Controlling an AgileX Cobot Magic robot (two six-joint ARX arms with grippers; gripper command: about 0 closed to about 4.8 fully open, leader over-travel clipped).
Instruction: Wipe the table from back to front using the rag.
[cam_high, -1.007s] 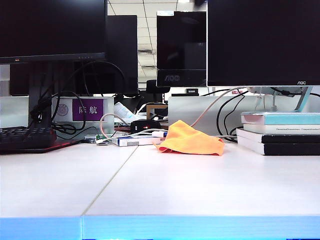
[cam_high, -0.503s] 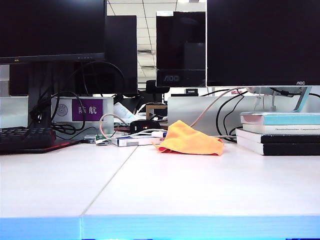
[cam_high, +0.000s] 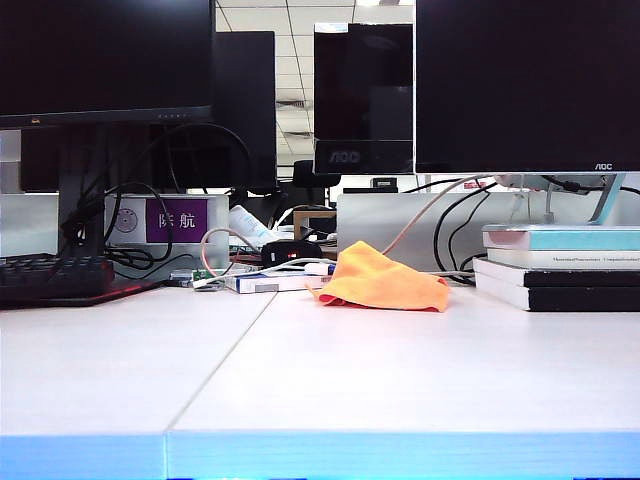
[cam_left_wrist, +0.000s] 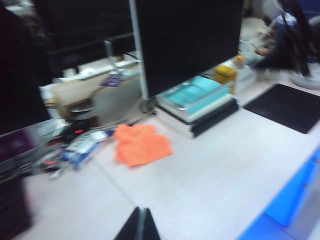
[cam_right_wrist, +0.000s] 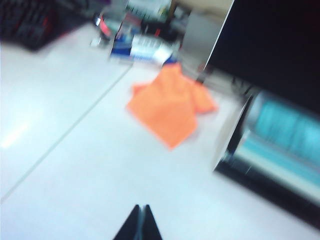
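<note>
The orange rag (cam_high: 382, 280) lies crumpled at the back of the white table (cam_high: 380, 370), just left of the stacked books; it also shows as the rag (cam_left_wrist: 141, 144) in the left wrist view and the rag (cam_right_wrist: 170, 104) in the right wrist view. Neither arm appears in the exterior view. My left gripper (cam_left_wrist: 139, 210) is shut and empty, held over bare table well short of the rag. My right gripper (cam_right_wrist: 141, 206) is shut too, nothing in it, above the table in front of the rag. Both wrist views are blurred.
A stack of books (cam_high: 558, 268) stands right of the rag. Behind it are monitors (cam_high: 525, 85), cables and small clutter (cam_high: 272, 272). A keyboard (cam_high: 55, 277) sits at the back left. A thin seam (cam_high: 215, 365) runs across the table to its blue front edge (cam_high: 320, 455).
In the exterior view the rag and everything on the table stay where they were. No arm enters that view.
</note>
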